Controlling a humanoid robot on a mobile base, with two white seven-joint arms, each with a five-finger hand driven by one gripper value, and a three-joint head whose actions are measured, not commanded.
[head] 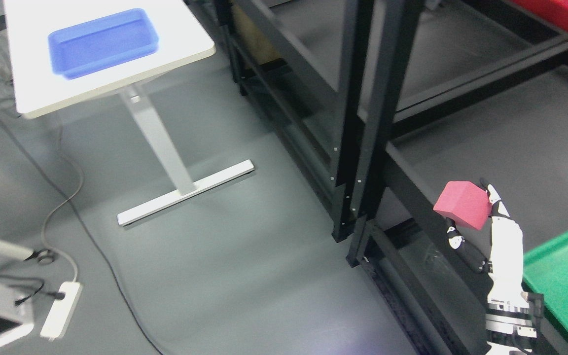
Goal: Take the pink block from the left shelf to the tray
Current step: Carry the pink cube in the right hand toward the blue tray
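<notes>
A pink block (463,204) is held up in my right hand (476,217), whose arm rises from the bottom edge at the right. The white fingers (495,202) press its right side and the dark thumb (456,239) sits under it, so the hand is shut on the block. It hangs just in front of the black shelf frame (363,123). A blue tray (102,42) lies on a white table (32,84) at the far upper left, well away from the hand. My left arm does not show.
The black shelf has grey boards (511,133) and a red edge (560,15) at the top right. A green bin (567,278) sits at the right edge beside the arm. Cables and a white power strip (59,308) lie on the grey floor at the lower left.
</notes>
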